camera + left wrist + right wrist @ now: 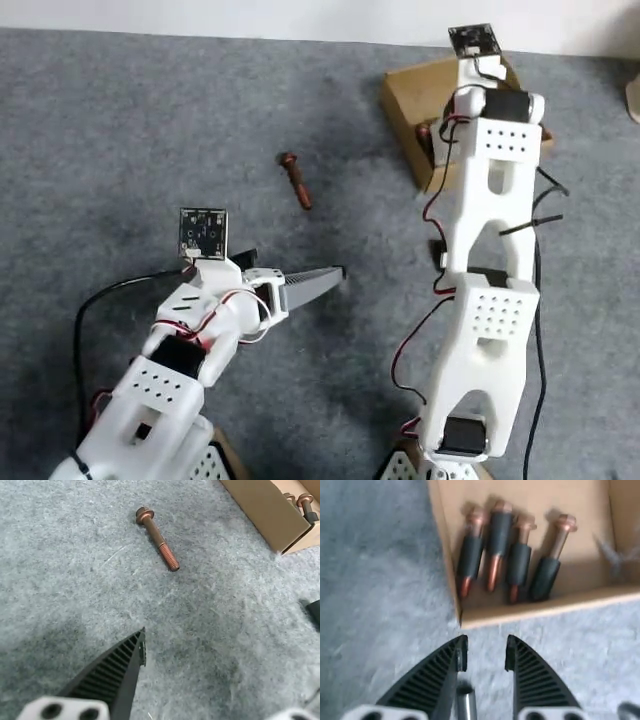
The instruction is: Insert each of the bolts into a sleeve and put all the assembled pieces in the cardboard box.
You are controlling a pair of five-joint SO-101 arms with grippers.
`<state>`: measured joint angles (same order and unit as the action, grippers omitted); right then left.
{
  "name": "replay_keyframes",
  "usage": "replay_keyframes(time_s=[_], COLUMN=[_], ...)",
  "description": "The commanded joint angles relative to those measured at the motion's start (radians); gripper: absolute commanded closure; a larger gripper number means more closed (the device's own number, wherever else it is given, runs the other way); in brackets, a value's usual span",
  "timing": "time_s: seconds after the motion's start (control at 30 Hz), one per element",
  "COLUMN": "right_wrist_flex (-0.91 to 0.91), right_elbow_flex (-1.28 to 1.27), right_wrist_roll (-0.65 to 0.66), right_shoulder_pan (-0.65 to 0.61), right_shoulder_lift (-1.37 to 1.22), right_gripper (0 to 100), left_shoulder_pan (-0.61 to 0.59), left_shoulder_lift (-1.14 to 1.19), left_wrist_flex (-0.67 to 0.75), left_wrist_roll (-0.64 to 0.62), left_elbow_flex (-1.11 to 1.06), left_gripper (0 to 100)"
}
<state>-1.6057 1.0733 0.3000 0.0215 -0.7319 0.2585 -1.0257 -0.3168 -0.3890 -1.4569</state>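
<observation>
Bench (120,120): bore cardboard box (402,95) at far side. Found right end effector (485,652) spread beside it, left end effector (315,278) spread short of bare bolt (157,539) lying mid-bench. Judged bolt stiff, light, slick; best pinched across plain shank.

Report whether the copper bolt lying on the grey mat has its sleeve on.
Bare. The copper-coloured metal bolt lies flat on the grey felt mat, its whole shank and thread uncovered.

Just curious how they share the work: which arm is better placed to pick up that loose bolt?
Probably the left arm: its jaws point at the bolt nearby, while the right arm hangs over the cardboard box.
</observation>
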Motion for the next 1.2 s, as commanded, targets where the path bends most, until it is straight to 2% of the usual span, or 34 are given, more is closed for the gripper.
replay_keyframes(time_s=[0.0, 0.17, 0.43, 0.8, 1.17], right_wrist_flex=[-0.117, -0.159, -0.159, -0.153, -0.147], right_elbow_flex=[0.110, 0.166, 0.035, -0.315, -0.483], right_wrist_roll=[0.012, 0.011, 0.009, 0.014, 0.018], right_shoulder_pan=[-0.016, -0.005, 0.015, 0.012, 0.016], right_shoulder_lift=[0.021, 0.019, 0.024, 0.133, 0.139], right_gripper=[88.5, 88.5, 88.5, 88.6, 88.6], left_shoulder_pan=[0.022, 0.022, 0.024, 0.025, 0.025], left_shoulder_lift=[-0.016, -0.016, -0.016, -0.016, -0.016], left_wrist_flex=[0.021, 0.021, 0.021, 0.023, 0.023], left_wrist_roll=[0.006, 0.006, 0.006, 0.046, 0.046], left_elbow_flex=[0.005, 0.005, 0.005, 0.005, 0.005], left_gripper=[49, 49, 49, 49, 49])
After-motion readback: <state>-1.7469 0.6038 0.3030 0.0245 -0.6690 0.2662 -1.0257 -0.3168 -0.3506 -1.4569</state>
